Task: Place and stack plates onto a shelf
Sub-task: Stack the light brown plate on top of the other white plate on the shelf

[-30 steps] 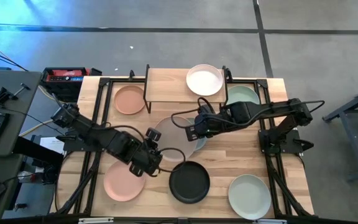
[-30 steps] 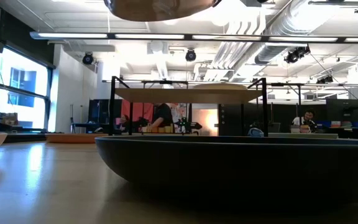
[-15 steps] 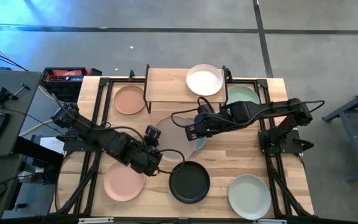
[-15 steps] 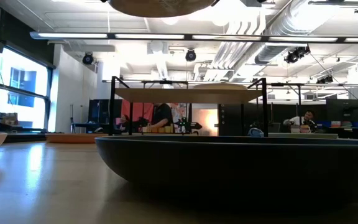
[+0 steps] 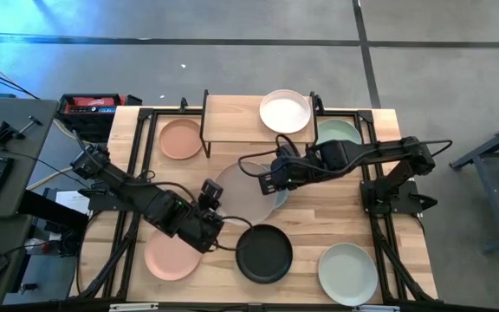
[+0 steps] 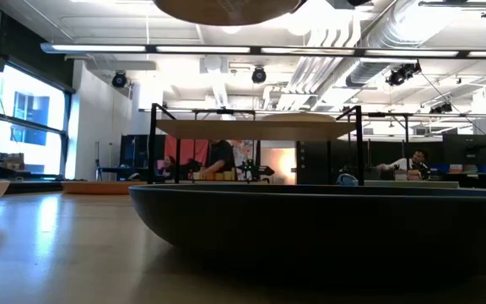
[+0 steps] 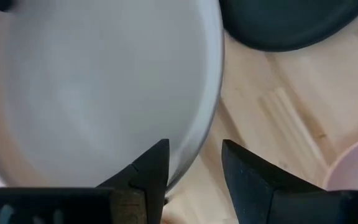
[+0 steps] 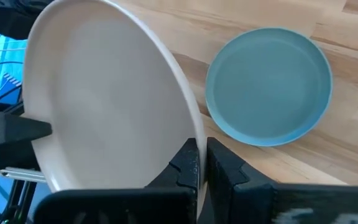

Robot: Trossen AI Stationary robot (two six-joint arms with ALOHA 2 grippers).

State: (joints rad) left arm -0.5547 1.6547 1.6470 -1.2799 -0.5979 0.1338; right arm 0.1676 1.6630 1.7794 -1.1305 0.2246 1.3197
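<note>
Grey plate (image 5: 243,192), lifted above the counter's (image 5: 336,221) middle, is pinched at its right rim by the right tool (image 8: 201,163). Left tool (image 7: 191,168) sits released at its near-left edge. The shelf (image 5: 232,121) lies farther back, white plate (image 5: 284,111) already on it.

Grey-blue plate (image 5: 277,201) seemingly mostly hidden.

Left gripper (image 7: 194,163) fingers parted — astride the grey plate (image 7: 98,87) rim.

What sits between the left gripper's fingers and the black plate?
Bare wooden tabletop; the left wrist view shows the open left gripper beside the grey plate, clear of the black plate.
</note>
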